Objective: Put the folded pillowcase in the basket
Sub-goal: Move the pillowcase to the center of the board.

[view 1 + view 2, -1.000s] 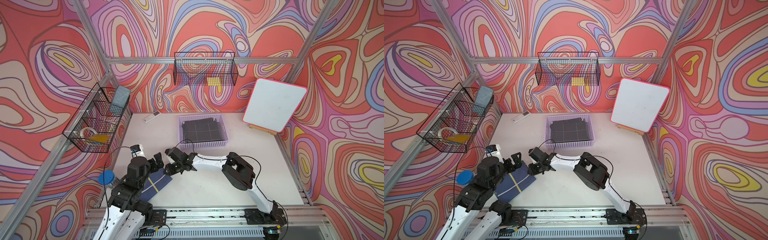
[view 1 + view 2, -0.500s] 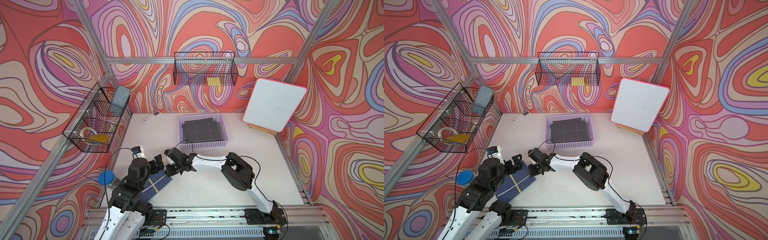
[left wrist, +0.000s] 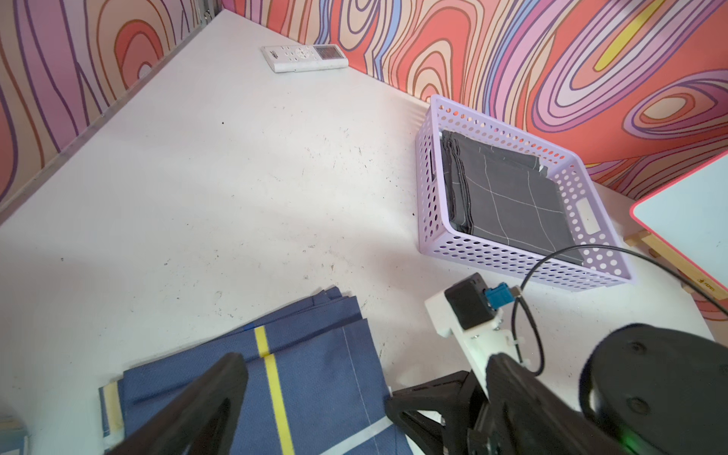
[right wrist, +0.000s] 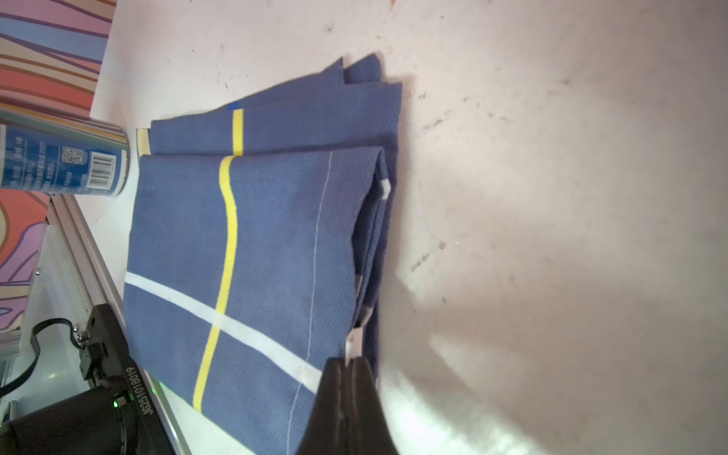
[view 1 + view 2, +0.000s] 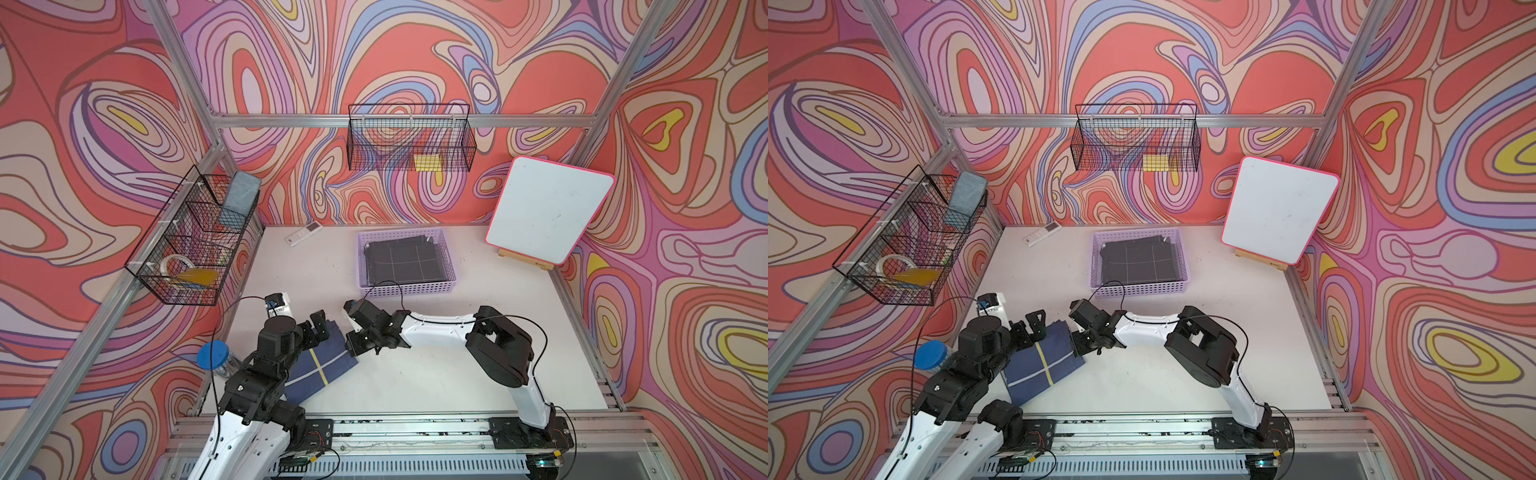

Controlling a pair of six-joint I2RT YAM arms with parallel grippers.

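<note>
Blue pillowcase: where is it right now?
In both top views the folded pillowcase lies flat at the table's front left, short of the lilac basket, its edge pinched by the right gripper.

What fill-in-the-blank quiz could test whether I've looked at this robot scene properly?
1. The folded pillowcase is ___ with a yellow stripe.
2. It lies on the ___, outside the lilac basket.
3. The right end effector is shut on its edge; the left end effector stands ___.
Missing words: blue; table; open.
</note>
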